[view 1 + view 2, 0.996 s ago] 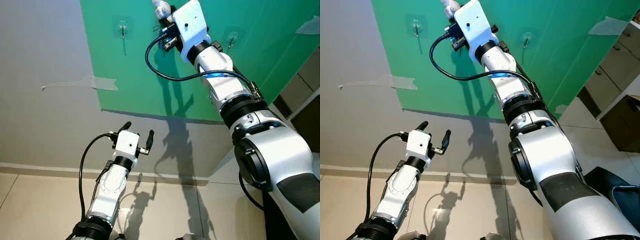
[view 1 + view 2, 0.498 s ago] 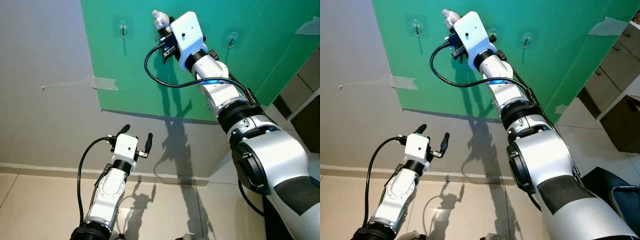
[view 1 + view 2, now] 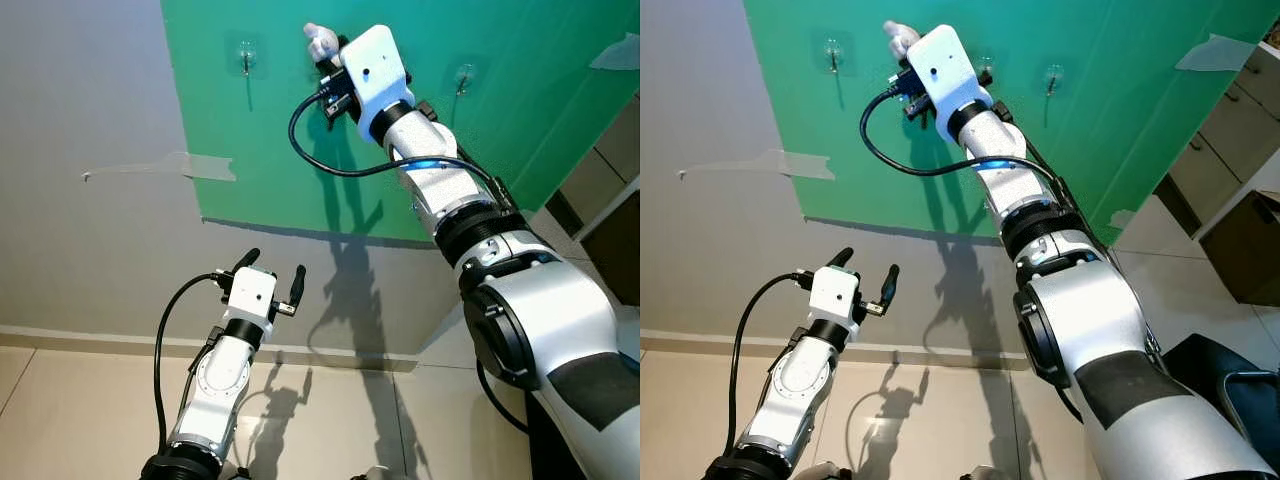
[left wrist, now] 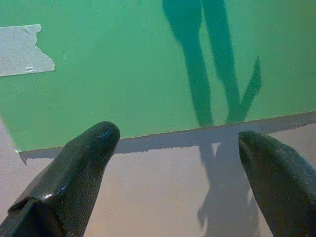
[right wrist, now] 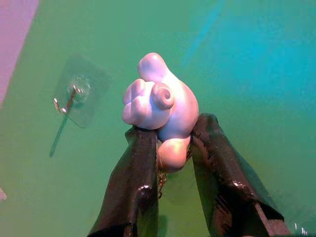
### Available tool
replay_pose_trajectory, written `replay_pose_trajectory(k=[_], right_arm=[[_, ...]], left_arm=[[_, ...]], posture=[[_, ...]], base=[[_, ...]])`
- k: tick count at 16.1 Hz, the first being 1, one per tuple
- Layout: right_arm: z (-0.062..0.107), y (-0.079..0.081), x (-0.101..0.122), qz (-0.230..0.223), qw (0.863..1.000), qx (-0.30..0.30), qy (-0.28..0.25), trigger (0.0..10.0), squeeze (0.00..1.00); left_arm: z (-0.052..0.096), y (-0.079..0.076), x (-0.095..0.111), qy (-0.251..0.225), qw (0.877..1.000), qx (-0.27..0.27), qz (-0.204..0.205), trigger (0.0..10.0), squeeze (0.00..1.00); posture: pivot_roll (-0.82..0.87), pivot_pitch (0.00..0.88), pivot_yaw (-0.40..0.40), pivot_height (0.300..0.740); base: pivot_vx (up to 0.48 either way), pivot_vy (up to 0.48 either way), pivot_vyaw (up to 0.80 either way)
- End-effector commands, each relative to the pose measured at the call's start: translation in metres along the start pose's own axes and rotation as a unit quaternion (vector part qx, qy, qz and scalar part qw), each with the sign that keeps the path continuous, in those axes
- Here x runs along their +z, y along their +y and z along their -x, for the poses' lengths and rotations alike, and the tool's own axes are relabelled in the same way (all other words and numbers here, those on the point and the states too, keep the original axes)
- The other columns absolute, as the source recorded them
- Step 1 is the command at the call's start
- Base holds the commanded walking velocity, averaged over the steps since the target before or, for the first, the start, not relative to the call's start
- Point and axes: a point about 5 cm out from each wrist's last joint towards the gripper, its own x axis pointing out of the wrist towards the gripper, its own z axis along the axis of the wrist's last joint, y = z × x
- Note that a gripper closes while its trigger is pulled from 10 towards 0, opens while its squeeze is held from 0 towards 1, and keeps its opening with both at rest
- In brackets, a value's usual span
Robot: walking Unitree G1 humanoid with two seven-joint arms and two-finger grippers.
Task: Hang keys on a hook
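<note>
Left eye view: nearest, the left gripper point(image 3: 275, 270) idles low with fingers spread wide, empty. Farther up, the right gripper point(image 5: 170, 148) is clamped on a pale figurine keychain point(image 5: 159, 106) against the green wall panel point(image 3: 520, 110). A clear adhesive hook point(image 5: 74, 96) sits just beside it. Likely risk: with the key ring hidden behind the fingers, it may miss the hook and drop.

Charm point(image 3: 321, 41) between two hooks point(image 3: 245, 57), seemingly.

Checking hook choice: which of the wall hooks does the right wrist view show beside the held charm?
The leftmost hook, left of the right gripper holding the charm; the others sit farther right.
</note>
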Motion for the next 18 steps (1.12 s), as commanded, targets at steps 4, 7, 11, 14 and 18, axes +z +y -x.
replay_pose_trajectory(k=[4, 7, 11, 14, 18], right_arm=[[-0.010, -0.012, 0.032, -0.014, 0.998, -0.004, -0.059, 0.0, 0.00], [-0.011, -0.011, 0.034, -0.017, 0.998, 0.004, -0.064, 0.0, 0.00], [-0.008, -0.009, 0.019, -0.009, 1.000, -0.003, -0.027, 0.0, 0.00], [-0.006, -0.007, 0.010, -0.005, 1.000, -0.005, -0.001, 0.0, 0.00], [0.001, -0.003, -0.012, -0.007, 0.998, -0.005, 0.055, 0.0, 0.00]], left_arm=[[-0.003, -0.005, 0.004, -0.004, 1.000, -0.003, 0.002, 10.0, 0.00], [-0.004, -0.006, 0.005, -0.005, 1.000, -0.003, 0.002, 10.0, 0.00], [-0.004, -0.006, 0.005, -0.005, 1.000, -0.003, 0.001, 10.0, 0.00], [-0.003, -0.006, 0.005, -0.005, 1.000, -0.002, 0.001, 10.0, 0.00], [-0.001, -0.006, 0.005, -0.003, 1.000, -0.001, 0.000, 10.0, 0.00]], posture=[[-0.01, 0.000, -0.123, 0.723], [-0.02, 0.000, -0.124, 0.723], [-0.01, 0.000, -0.124, 0.723], [0.00, 0.000, -0.128, 0.723], [0.01, 0.000, -0.132, 0.723]], base=[[0.000, 0.000, 0.00], [0.000, 0.000, 0.00], [0.000, 0.000, 0.00], [0.000, 0.000, 0.00], [0.000, 0.000, 0.00]])
